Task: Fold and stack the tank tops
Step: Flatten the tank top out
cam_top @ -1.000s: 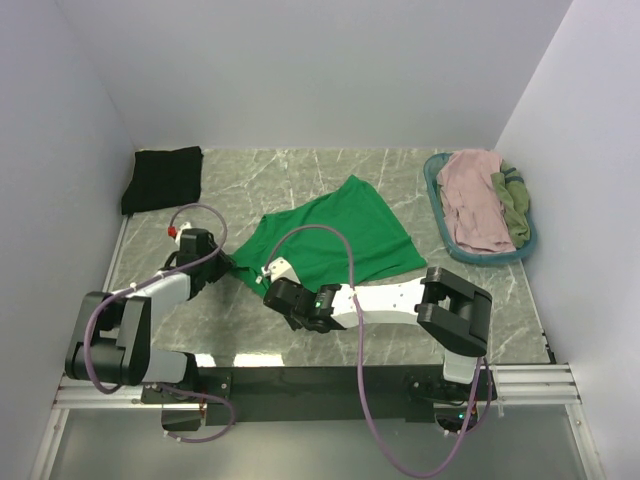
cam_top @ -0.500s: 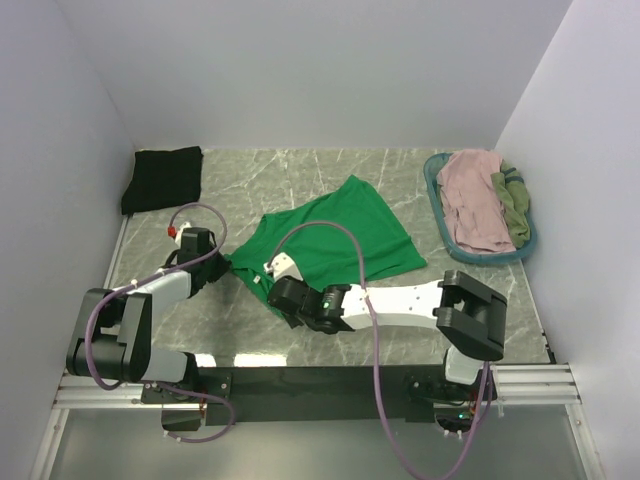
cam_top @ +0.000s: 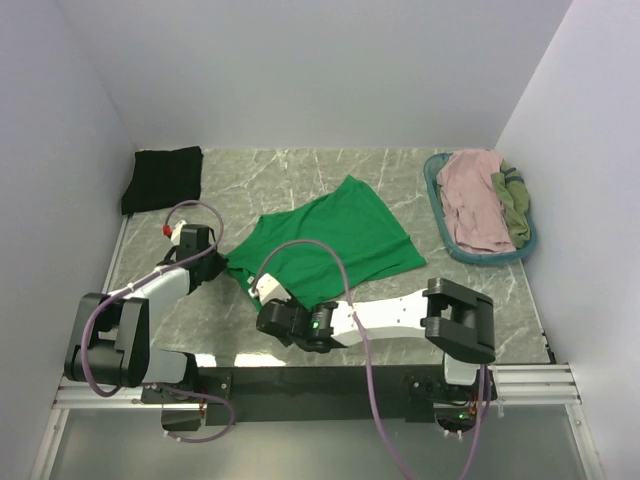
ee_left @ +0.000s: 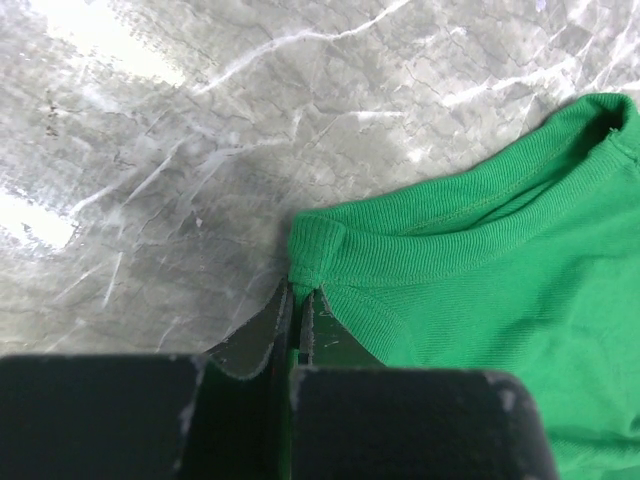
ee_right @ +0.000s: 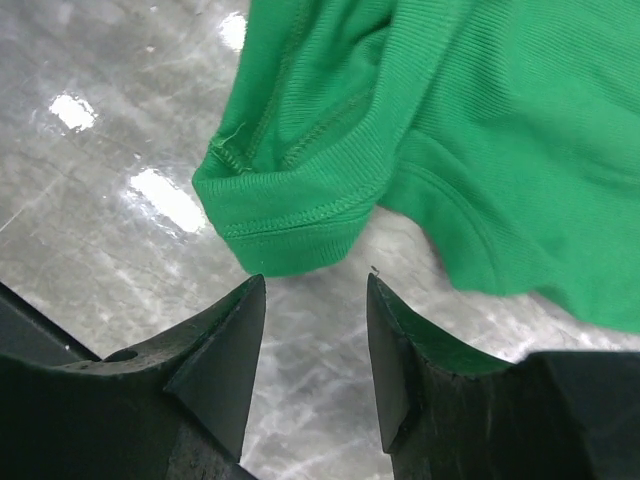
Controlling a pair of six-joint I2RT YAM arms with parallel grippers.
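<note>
A bright green tank top (cam_top: 335,235) lies spread on the marble table. My left gripper (cam_top: 224,264) is shut on its ribbed strap end at the left; in the left wrist view the jaws (ee_left: 300,297) pinch the green cloth (ee_left: 480,270). My right gripper (cam_top: 264,291) stands open just short of the other strap end (ee_right: 285,235), with nothing between its fingers (ee_right: 232,330). A black tank top (cam_top: 162,178) lies folded at the back left. Dusty pink (cam_top: 472,200) and olive (cam_top: 513,205) tank tops sit in the basket.
The teal oval basket (cam_top: 488,258) stands at the back right by the wall. Grey walls close in the table on three sides. Purple cables loop over both arms. Bare marble (cam_top: 300,165) shows behind the green top.
My right gripper has opened, let go of the green strap and drawn back toward the near edge. My left gripper has shut on the other strap.
</note>
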